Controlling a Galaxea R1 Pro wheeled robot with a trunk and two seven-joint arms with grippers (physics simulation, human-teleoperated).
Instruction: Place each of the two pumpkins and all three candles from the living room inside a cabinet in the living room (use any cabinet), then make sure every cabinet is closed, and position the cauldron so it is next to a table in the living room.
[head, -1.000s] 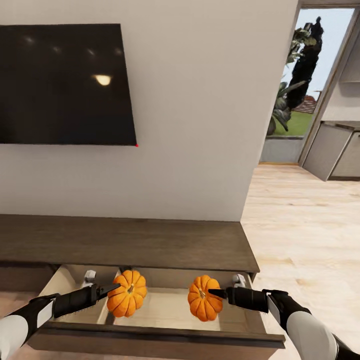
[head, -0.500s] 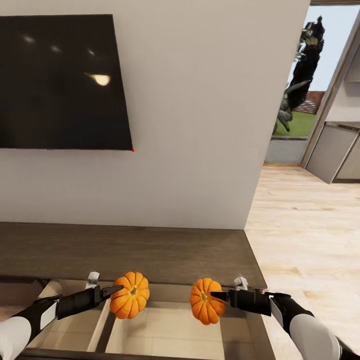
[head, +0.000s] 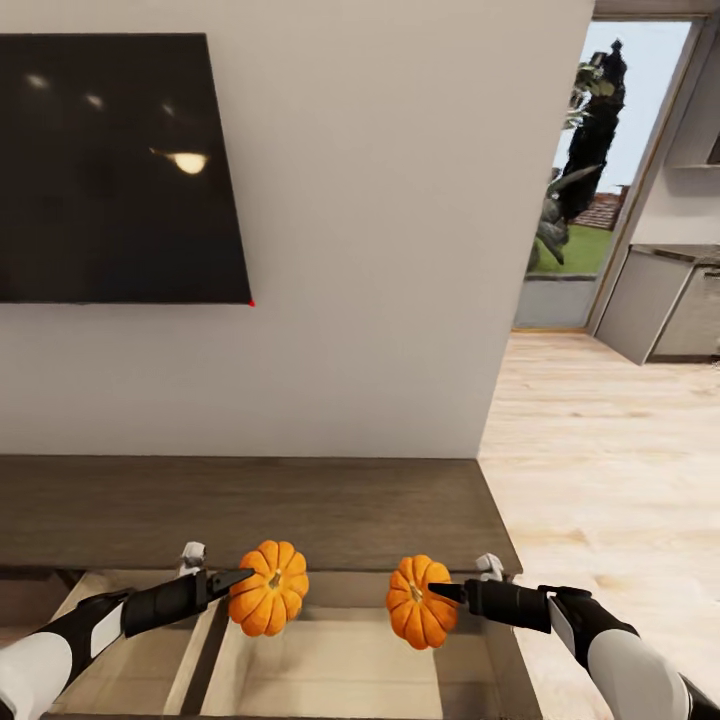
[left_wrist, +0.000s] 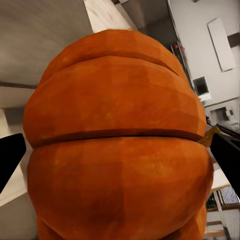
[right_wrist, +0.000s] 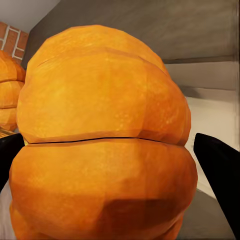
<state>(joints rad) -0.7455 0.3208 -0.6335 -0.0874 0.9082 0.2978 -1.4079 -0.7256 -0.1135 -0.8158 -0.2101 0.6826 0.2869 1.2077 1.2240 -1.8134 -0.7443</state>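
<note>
Each end effector, left (head: 240, 581) and right (head: 437, 591), grips a pumpkin (head: 268, 602) (head: 421, 615) above the cabinet's (head: 250, 505) open drawer (head: 350, 670), so neither pumpkin is stowed yet, with candles, closing and cauldron seemingly left.

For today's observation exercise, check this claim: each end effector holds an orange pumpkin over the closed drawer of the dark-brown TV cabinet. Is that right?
Not quite: the drawer is open, not closed. The head view shows its pale inside below both pumpkins. The rest stands: the left end effector holds one pumpkin and the right end effector holds the other pumpkin, over the dark-brown TV cabinet.
</note>
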